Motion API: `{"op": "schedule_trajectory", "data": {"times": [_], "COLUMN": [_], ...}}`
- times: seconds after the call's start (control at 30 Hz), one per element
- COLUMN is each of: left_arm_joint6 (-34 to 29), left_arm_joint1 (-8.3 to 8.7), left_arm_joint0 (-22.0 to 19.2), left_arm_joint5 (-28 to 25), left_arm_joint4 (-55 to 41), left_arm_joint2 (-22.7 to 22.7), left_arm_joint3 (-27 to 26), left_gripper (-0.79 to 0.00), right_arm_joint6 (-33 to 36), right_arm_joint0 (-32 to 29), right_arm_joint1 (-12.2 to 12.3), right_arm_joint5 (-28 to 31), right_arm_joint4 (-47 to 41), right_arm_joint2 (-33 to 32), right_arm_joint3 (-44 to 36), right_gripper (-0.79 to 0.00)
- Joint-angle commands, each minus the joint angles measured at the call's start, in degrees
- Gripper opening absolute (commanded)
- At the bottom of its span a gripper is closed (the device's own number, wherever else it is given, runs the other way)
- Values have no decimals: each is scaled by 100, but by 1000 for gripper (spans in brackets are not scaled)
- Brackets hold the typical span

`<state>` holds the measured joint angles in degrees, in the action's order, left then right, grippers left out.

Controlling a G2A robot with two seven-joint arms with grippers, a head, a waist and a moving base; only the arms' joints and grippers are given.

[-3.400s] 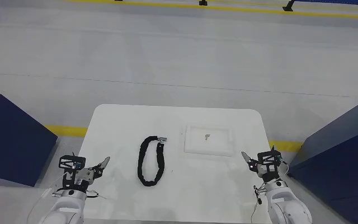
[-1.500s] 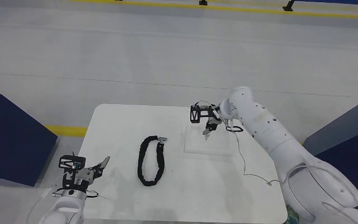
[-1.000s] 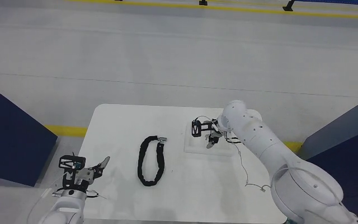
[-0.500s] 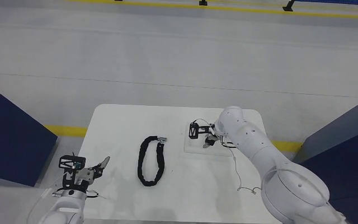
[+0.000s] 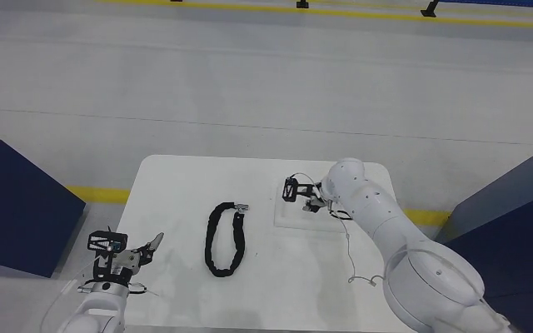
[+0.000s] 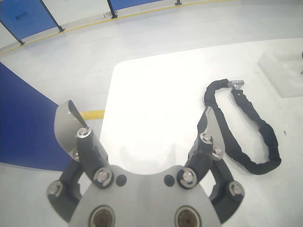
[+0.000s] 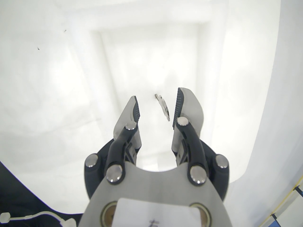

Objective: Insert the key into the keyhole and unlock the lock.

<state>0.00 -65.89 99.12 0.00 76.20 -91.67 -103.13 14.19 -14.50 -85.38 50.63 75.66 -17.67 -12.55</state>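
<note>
Top view: right end effector (image 5: 310, 205) sits low over the tray (image 5: 333, 223); lock (image 5: 221, 241) lies between it and the left end effector (image 5: 150, 246).
Left wrist view: left end effector (image 6: 138, 109) wide open, empty; lock (image 6: 268, 131) off to the right on the surface (image 6: 142, 83).
Right wrist view: right end effector (image 7: 157, 95) half open, gripping nothing; key (image 7: 165, 108) between its fingers, nearer 1.
Key handling: likely light, stiff, thin, slippery; pinch the flat head.

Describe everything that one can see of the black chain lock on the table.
The chain lock is a chain in a black, fabric-looking sleeve, bent into a long narrow loop. Its two ends meet at a silver metal barrel. It lies flat on the white table, beside the white tray and apart from it. Nothing touches it; the left gripper, jaws open, is apart from it.
</note>
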Motion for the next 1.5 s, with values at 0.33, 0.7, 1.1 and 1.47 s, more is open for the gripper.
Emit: {"op": "schedule_trajectory", "data": {"times": [0.33, 0.7, 1.1, 1.47], "left_arm_joint6": [0, 0, 0, 0], "left_arm_joint1": [0, 0, 0, 0], "left_arm_joint0": [0, 0, 0, 0], "left_arm_joint5": [0, 0, 0, 0], "left_arm_joint4": [0, 0, 0, 0], "left_arm_joint2": [0, 0, 0, 0], "left_arm_joint3": [0, 0, 0, 0], "left_gripper": [0, 0, 0, 0], "right_arm_joint6": [-237, -991, -1912, -2067], "right_arm_joint0": [9, 155, 313, 412], "right_arm_joint1": [-11, 64, 294, 575], "right_arm_joint5": [160, -118, -204, 737], "right_arm_joint4": [398, 937, 1040, -1394], "right_arm_joint2": [102, 206, 83, -1047], "right_arm_joint3": [22, -115, 4, 1255], "right_gripper": [-785, -785, -785, -785]}}
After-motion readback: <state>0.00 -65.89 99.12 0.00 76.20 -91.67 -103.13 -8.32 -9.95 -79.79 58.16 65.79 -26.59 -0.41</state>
